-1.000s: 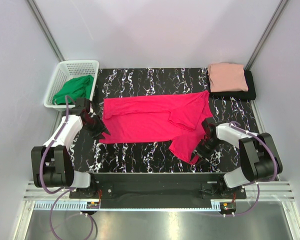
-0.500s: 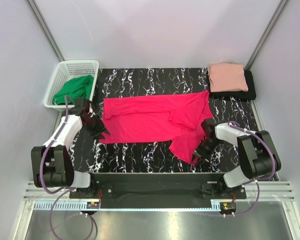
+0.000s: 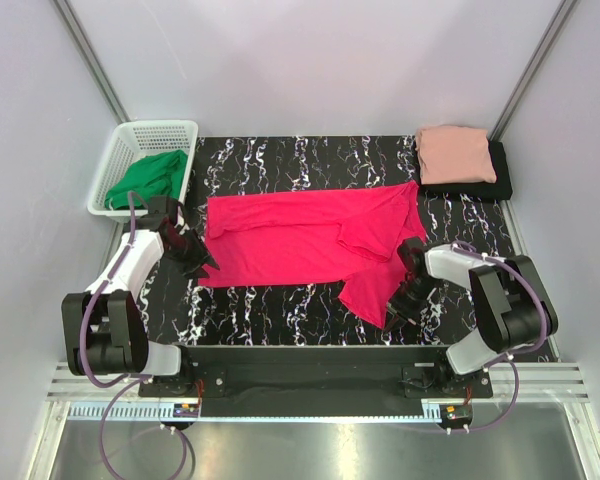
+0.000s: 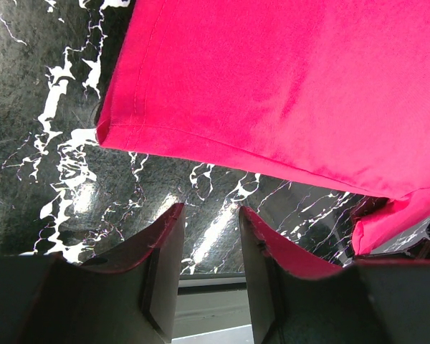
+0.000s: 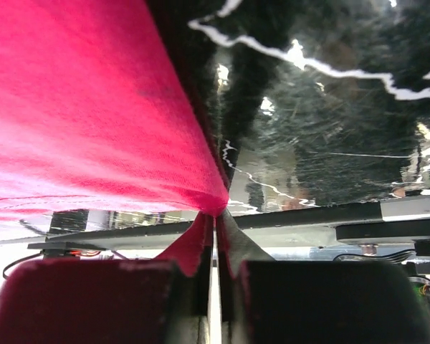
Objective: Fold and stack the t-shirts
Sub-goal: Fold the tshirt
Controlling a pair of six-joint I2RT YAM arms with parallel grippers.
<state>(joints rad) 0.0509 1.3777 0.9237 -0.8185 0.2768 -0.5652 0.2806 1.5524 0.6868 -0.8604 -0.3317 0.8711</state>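
Note:
The crimson-pink t-shirt lies spread across the black marble table, a flap hanging toward the near right. My left gripper is open just off its near-left corner; in the left wrist view the gripper hovers over bare marble, the shirt's hem just beyond the fingertips. My right gripper is shut on the shirt's near-right corner; in the right wrist view the gripper pinches the cloth. The salmon-pink t-shirt lies folded on the folded black t-shirt at the back right.
A white basket holding a green cloth stands at the back left, beside the left arm. Pale walls close in the table on three sides. The table's near edge runs just in front of both grippers.
My right gripper has closed on the shirt's corner. The left gripper has barely moved.

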